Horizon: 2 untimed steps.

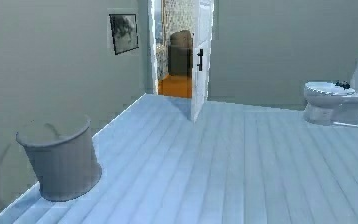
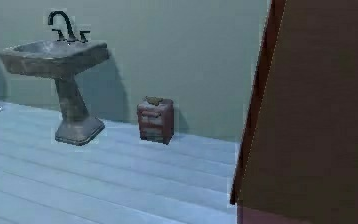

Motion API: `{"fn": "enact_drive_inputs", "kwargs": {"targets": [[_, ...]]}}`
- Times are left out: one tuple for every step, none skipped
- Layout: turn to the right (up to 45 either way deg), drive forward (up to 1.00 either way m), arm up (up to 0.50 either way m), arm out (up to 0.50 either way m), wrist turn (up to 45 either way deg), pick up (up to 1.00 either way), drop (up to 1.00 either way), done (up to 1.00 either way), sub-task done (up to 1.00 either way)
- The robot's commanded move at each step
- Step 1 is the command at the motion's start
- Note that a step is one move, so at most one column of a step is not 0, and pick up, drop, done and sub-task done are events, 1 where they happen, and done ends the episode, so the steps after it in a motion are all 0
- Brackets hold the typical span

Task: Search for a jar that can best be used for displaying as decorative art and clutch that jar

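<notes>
Grey bin [image 1: 62, 160], toilet [image 1: 332, 98], open door [image 1: 202, 85]; pedestal sink [image 2: 47, 57], small brown stand [image 2: 155, 120].

So there's a grey stone-look pedestal sink [image 2: 62, 62] with a dark faucet [image 2: 61, 22] at the left, against a greenish wall [image 2: 197, 50]. Near it on the pale blue plank floor [image 2: 107, 180] sits a small reddish-brown box [image 2: 155, 121]. A big brown door-like panel [image 2: 317, 130] takes up the right side

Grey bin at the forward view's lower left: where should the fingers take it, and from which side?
Probably the top rim, from above on the room side: the bin stands upright and looks open-topped with wide, smooth sides, and the wall runs close beside it.
</notes>
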Motion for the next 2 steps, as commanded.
{"fn": "enact_drive_inputs", "kwargs": {"targets": [[0.0, 1.0, 0.0, 0.0, 0.0, 0.0, 0.0, 0.0, 0.0], [-6.0, 0.0, 0.0, 0.0, 0.0, 0.0, 0.0, 0.0, 0.0]]}}
